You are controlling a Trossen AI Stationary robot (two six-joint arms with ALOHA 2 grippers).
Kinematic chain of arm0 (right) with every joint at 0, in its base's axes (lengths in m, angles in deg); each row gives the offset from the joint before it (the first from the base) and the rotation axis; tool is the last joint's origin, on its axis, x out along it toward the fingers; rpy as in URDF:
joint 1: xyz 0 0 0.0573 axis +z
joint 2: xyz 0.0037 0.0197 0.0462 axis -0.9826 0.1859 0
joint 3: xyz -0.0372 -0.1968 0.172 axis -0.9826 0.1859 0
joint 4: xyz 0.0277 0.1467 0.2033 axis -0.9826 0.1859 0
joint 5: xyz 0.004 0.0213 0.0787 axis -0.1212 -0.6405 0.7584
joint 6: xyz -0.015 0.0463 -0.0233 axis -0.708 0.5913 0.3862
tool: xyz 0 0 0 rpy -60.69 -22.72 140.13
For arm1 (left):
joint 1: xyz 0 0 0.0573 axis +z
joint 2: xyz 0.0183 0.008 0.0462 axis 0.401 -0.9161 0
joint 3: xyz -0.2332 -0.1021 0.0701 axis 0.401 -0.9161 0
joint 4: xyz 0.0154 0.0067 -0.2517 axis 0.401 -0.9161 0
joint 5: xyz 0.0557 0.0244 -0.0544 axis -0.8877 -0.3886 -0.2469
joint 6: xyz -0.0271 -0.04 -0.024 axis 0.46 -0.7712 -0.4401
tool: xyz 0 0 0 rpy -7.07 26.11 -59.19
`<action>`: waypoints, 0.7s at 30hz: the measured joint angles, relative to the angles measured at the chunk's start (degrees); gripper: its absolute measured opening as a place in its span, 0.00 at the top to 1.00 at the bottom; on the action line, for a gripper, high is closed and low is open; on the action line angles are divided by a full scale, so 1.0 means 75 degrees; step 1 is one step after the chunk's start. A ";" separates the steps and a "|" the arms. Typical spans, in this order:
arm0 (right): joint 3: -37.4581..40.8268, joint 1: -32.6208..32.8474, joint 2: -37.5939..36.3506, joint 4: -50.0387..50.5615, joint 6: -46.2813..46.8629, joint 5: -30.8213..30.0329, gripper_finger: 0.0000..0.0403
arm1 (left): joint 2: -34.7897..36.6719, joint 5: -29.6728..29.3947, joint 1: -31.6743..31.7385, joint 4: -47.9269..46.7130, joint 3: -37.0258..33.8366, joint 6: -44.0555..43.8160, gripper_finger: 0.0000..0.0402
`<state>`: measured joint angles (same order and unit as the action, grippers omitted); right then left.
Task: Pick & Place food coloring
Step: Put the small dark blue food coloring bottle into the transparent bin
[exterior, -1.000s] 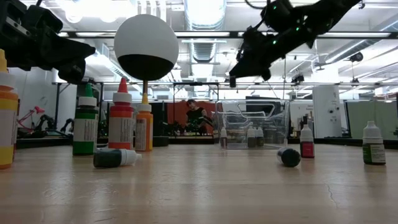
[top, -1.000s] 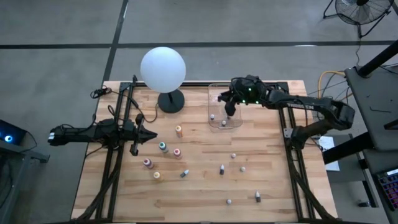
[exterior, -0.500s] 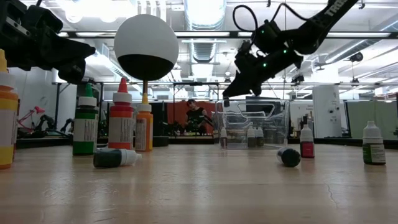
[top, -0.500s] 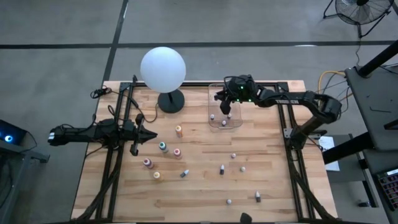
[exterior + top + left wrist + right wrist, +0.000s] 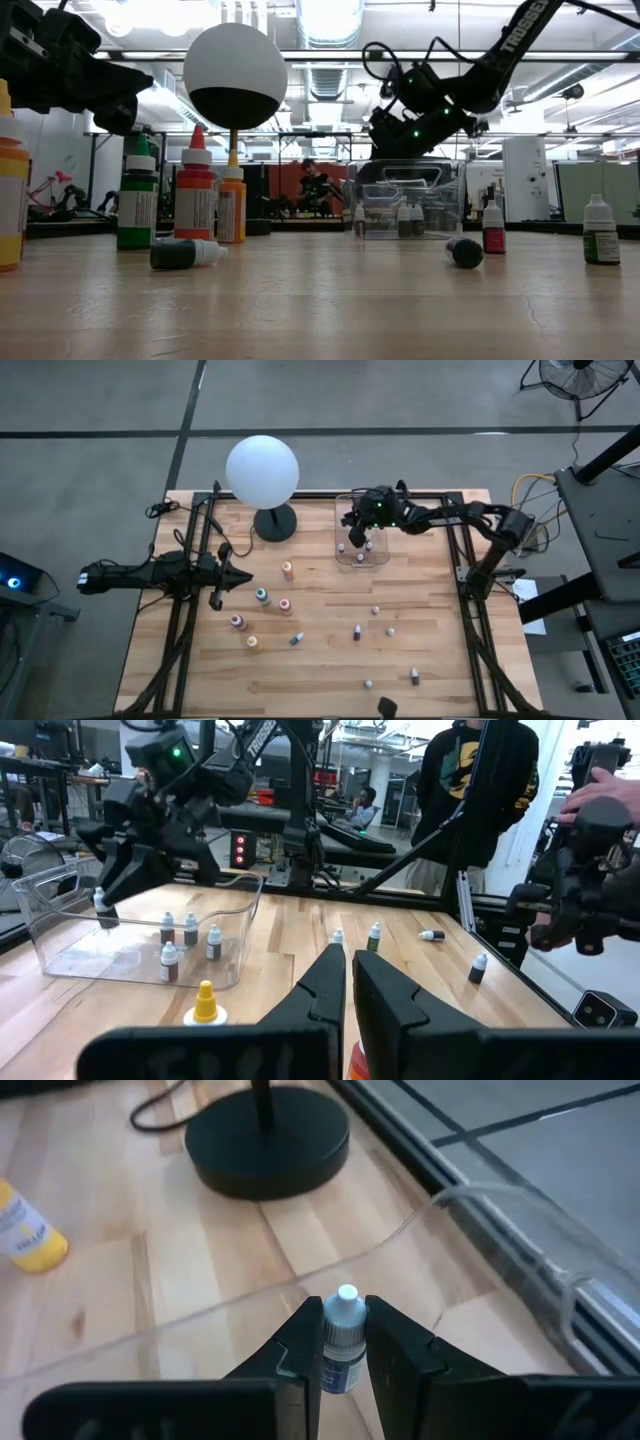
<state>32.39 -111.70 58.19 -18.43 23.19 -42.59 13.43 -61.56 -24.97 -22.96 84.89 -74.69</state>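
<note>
My right gripper (image 5: 343,1342) clamps a small white-capped dropper bottle (image 5: 341,1342); its dark label carries print too small to read. I hold it well above the floor of the clear plastic bin (image 5: 345,503), at the bin's corner nearest the lamp base (image 5: 268,1137). A few small bottles (image 5: 190,929) already stand inside the bin. A yellow-labelled bottle (image 5: 24,1232) lies beyond the bin wall. My left gripper (image 5: 238,576) waits well away from the bin, fingers pressed together and empty.

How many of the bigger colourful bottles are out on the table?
5, all standing left of centre: orange bottle nearest the black lamp base, teal bottle and pink bottle side by side, then red bottle and yellow bottle farther away. The right gripper's small white-capped bottle isn't counted.
</note>
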 joint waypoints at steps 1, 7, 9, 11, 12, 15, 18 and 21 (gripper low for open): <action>0.0000 -0.0002 0.0058 -0.0015 -0.0034 -0.0029 0.87 | 0.0000 0.0000 -0.0001 0.0000 0.0001 0.0000 1.00; 0.0003 -0.0042 0.0440 -0.0186 -0.0114 -0.0081 0.87 | 0.0000 0.0000 -0.0001 0.0000 0.0001 -0.0001 1.00; 0.0003 -0.0043 0.0560 -0.0275 -0.0114 -0.0079 0.87 | 0.0003 0.0000 0.0001 0.0000 0.0000 -0.0001 1.00; 0.0003 -0.0043 0.0687 -0.0489 -0.0114 -0.0073 0.87 | 0.0003 0.0000 -0.0001 0.0000 0.0001 0.0002 1.00; 0.0003 -0.0043 0.0729 -0.0575 -0.0114 -0.0064 0.87 | 0.0003 0.0000 0.0001 0.0000 0.0001 0.0001 1.00; 0.0003 -0.0051 0.0837 -0.0787 -0.0106 -0.0038 0.87 | 0.0003 0.0000 0.0001 0.0000 0.0000 -0.0001 1.00; 0.0003 -0.0054 0.0931 -0.0819 -0.0108 -0.0017 0.87 | 0.0003 0.0000 0.0001 0.0000 0.0000 -0.0001 1.00; 0.0003 -0.0054 0.1066 -0.0798 -0.0102 0.0000 0.87 | 0.0003 0.0000 0.0001 0.0000 0.0003 0.0002 1.00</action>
<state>32.41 -112.11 66.19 -24.42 22.43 -42.60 13.45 -61.56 -24.97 -22.96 84.91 -74.68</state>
